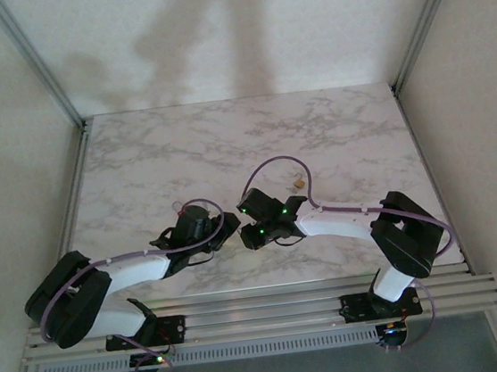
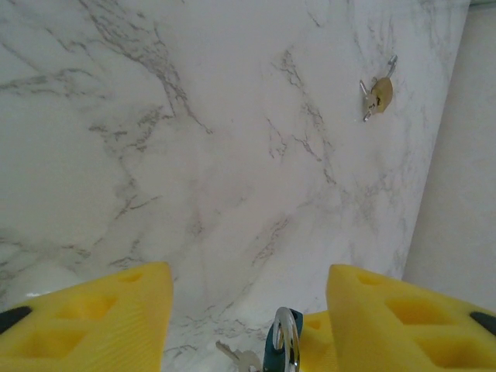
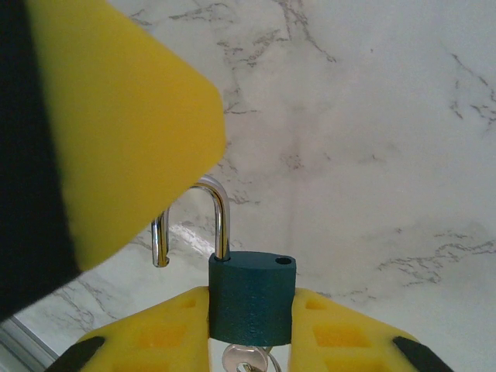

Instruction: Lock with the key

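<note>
A dark green padlock point(image 3: 249, 291) stands upright between the yellow fingers of my right gripper point(image 3: 249, 310), which is shut on its body. Its steel shackle point(image 3: 221, 217) is swung open, with the free end hanging to the left. A silver key point(image 3: 246, 360) sticks out under the body. In the left wrist view the shackle point(image 2: 285, 337) rises between the jaws of my left gripper point(image 2: 248, 283), which stand apart with the shackle nearer the right finger point(image 2: 403, 318). One left finger point(image 3: 116, 132) looms against the shackle's top. The two grippers meet low in the top view point(image 1: 235, 228).
A small brass padlock with keys point(image 2: 377, 94) lies on the marble table point(image 2: 194, 155) further out; in the top view the brass padlock point(image 1: 297, 182) is behind the right arm. Metal frame posts and white walls border the table.
</note>
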Motion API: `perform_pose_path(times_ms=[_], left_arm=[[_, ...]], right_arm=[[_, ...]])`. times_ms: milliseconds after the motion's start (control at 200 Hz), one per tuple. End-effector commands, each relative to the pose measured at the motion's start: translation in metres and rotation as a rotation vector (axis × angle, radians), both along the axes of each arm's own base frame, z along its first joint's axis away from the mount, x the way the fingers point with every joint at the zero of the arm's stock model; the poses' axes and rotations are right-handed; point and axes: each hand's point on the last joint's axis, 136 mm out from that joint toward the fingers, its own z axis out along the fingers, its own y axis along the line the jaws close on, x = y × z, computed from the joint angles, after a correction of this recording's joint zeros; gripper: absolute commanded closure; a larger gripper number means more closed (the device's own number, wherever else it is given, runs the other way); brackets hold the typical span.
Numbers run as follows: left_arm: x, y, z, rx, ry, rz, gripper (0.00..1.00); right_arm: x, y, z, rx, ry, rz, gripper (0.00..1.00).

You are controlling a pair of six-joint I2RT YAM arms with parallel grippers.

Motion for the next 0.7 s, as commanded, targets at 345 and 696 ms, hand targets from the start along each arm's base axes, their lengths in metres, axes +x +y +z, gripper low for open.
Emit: perform_pose_path(times_ms=[345, 696], left_arm=[[0.0048, -0.0194, 0.0116, -0.053, -0.021, -0.035, 0.76], [0.0050, -0.0219, 0.0078, -0.043, -0.011, -0.047, 0.89]], right_arm=[[-0.0068, 0.0046, 0.0095, 0.026, -0.014, 0.037, 0.76], [-0.0080, 0.0053, 0.0118, 0.028, -0.017, 0.041, 0.76]])
